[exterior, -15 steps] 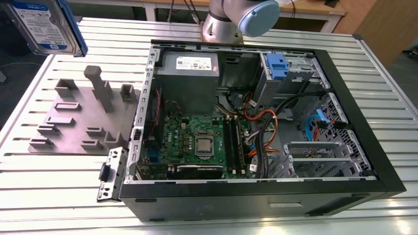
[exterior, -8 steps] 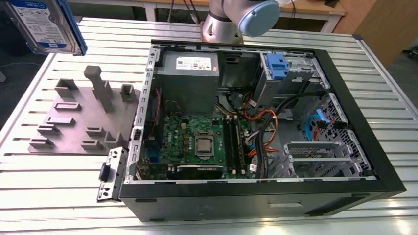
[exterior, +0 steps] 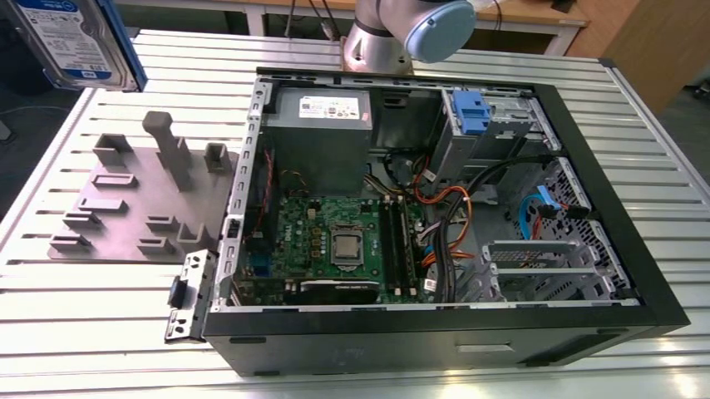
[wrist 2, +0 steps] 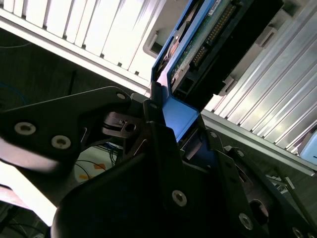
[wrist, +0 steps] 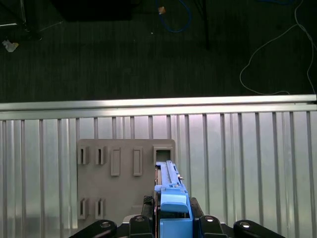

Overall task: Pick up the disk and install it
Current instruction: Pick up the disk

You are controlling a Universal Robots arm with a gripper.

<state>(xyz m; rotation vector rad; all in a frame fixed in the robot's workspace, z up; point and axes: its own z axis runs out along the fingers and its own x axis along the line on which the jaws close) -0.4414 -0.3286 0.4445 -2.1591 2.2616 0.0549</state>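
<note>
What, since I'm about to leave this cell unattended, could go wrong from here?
1. The gripper appears to clamp the disk at one end, by its blue frame, so the disk could tilt or slip while it is in the air.
2. Loose cables lie inside the case beside the drive bay. The disk might snag them going in.

disk [exterior: 78,41]: upper part cut off by the exterior view's edge.
disk's gripped end: hidden inside the tool [wrist 2: 173,116] in the second wrist view.
arm [exterior: 405,33]: cut off above its base.
</note>
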